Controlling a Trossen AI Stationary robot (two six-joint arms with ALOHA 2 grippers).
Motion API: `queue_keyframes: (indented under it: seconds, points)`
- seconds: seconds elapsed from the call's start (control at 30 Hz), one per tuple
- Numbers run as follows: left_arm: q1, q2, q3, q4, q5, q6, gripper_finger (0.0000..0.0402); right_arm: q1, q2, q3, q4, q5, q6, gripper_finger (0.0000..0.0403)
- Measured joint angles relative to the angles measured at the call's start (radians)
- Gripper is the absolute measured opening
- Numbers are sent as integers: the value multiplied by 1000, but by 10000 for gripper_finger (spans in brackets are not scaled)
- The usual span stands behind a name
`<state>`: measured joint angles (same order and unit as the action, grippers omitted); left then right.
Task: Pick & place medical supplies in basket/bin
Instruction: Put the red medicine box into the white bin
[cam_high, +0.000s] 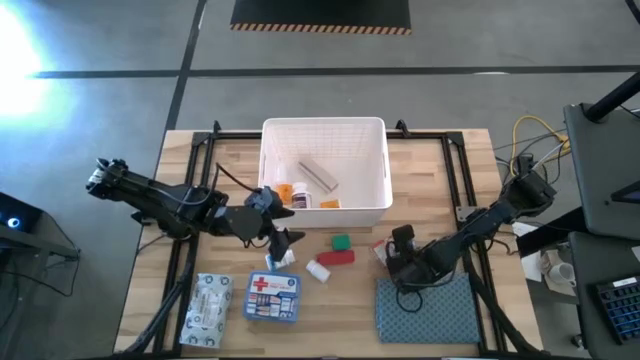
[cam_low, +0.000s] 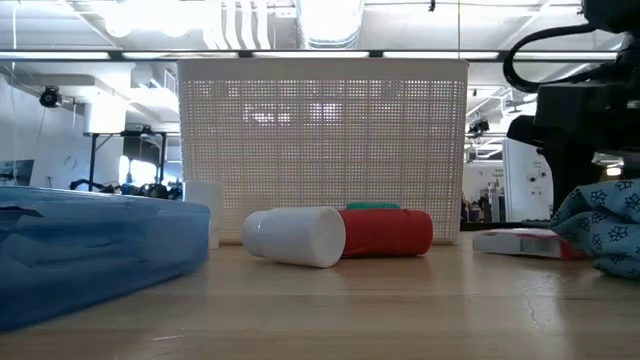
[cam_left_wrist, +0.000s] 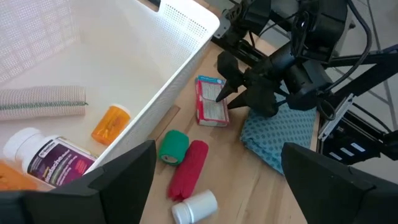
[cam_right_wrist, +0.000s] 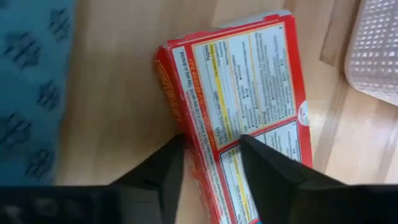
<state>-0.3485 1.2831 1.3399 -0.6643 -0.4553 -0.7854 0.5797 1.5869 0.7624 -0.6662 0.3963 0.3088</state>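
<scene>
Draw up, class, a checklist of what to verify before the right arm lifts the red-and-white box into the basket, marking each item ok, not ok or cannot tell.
1. Right gripper straddles one edge of the red-and-white box: ok.
2. Fingers closed firmly on the box: cannot tell.
3. Box lies clear of the blue cloth: ok.
4. Basket has free floor for it: ok.
5. Left gripper out of the path to the basket: not ok, it hangs by the basket's front wall.
</scene>
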Motion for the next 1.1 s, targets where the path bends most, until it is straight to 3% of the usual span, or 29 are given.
queue_keyframes:
  seconds: [0.23, 0.47, 0.67, 0.93, 1.03, 1.1]
  points:
    - [0, 0, 0, 1, 0, 0, 322, -10, 30, 6, 40, 12, 126, 61]
    - [0, 0, 1, -1, 2, 0, 322, -14, 2, 52, 14, -8, 189, 16]
    - [0, 0, 1, -8, 3, 4, 322, -18, -52, 189, -102, -29, 289, 9]
    - [0, 0, 1, -14, 4, 35, 322, -63, -182, 476, -311, -176, 447, 8]
    - [0, 0, 1, -14, 4, 43, 322, -103, -242, 568, -313, -170, 545, 8]
    - [0, 0, 1, -14, 4, 43, 322, -129, -278, 627, -289, -96, 572, 8]
